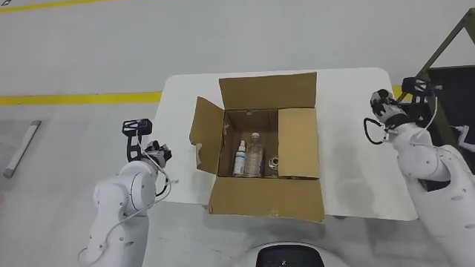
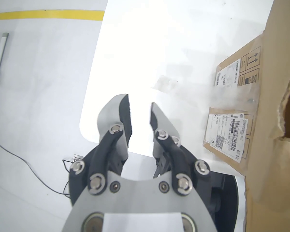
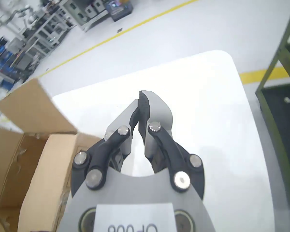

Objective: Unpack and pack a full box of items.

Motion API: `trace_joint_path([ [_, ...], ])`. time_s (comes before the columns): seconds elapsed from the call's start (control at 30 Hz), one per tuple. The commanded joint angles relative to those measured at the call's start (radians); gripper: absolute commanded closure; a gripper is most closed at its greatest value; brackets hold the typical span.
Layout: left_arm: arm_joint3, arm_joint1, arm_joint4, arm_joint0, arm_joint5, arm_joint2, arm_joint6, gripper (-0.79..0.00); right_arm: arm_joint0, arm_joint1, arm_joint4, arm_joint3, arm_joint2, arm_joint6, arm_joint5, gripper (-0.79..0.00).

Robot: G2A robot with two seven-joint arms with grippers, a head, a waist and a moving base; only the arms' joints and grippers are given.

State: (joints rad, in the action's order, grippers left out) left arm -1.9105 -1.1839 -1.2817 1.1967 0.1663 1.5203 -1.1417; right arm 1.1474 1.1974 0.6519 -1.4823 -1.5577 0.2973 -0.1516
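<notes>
An open cardboard box (image 1: 298,142) stands in the middle of the white table (image 1: 356,141), flaps spread. Inside I see a white bottle with a blue label (image 1: 240,160), a clear bottle (image 1: 254,156) beside it and a small round item (image 1: 274,162). My left gripper (image 2: 139,107) hovers open and empty over the table's left edge, beside the box's labelled outer wall (image 2: 234,112). At the table's right end my right gripper (image 3: 138,105) is shut, holding nothing, with the box (image 3: 36,146) off to its side.
A dark green metal frame (image 1: 445,44) stands just past the table's right end, also seen in the right wrist view as a frame (image 3: 278,73). A grey bar (image 1: 21,148) lies on the floor at the left. Bare tabletop flanks the box on both sides.
</notes>
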Motion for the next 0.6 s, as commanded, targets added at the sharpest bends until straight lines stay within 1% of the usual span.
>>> trace_joint_path([
  [0.0,0.011,-0.003,0.023,-0.002,0.002,-0.015,0.01,0.0,-0.059,0.006,-0.087,0.09,0.004,0.01,-0.01,0.0],
  [0.1,0.03,-0.009,0.064,-0.018,0.022,-0.043,0.025,0.0,-0.13,0.01,-0.082,0.19,0.032,-0.002,0.039,0.0],
  [0.23,0.036,-0.017,0.161,-0.048,-0.003,-0.081,0.027,0.0,-0.216,0.019,-0.107,0.289,0.075,0.0,0.106,0.0],
  [0.3,0.036,-0.02,0.205,-0.065,-0.027,-0.098,0.029,0.0,-0.257,0.022,-0.096,0.33,0.099,-0.001,0.129,0.0],
  [0.47,0.024,-0.025,0.347,-0.095,-0.078,-0.121,0.025,0.0,-0.338,0.034,-0.129,0.404,0.154,0.047,0.206,0.0],
  [0.57,0.011,-0.025,0.446,-0.099,-0.14,-0.126,-0.003,0.0,-0.373,0.037,-0.163,0.437,0.171,0.109,0.263,0.0],
])
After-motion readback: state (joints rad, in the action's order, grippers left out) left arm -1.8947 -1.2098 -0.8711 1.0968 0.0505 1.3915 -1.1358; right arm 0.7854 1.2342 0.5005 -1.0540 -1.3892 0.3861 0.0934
